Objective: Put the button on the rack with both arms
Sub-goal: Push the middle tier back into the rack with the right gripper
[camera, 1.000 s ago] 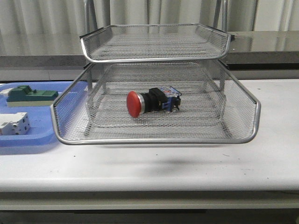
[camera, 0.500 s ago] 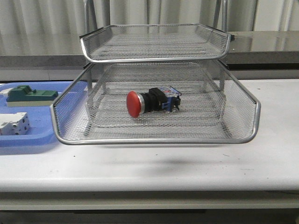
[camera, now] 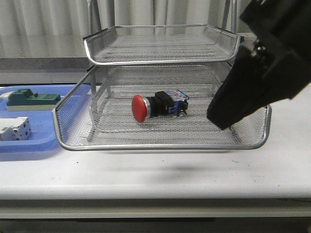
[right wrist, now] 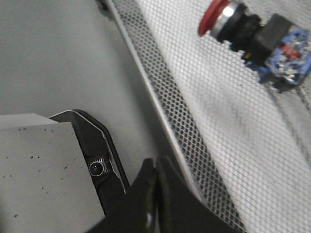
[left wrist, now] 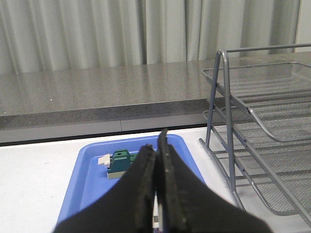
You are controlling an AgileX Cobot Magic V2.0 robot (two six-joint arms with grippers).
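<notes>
From my left wrist camera I see the left end effector [left wrist: 159, 160], its two black fingers [left wrist: 141, 187] pressed together with nothing between them. Beyond the fingertips lies a flat blue plastic tray [left wrist: 87, 182] on the white tabletop [left wrist: 34, 184]. In the tray sits a green block component [left wrist: 118, 162] with a pale tab on one side; a small white part [left wrist: 155, 219] peeks out just behind the fingers. Beside the tray stands the silver wire-mesh rack [left wrist: 252, 155], its tiers and thin legs apart from the tray. Behind runs a grey stone ledge [left wrist: 97, 94] under pale curtains [left wrist: 121, 31].
</notes>
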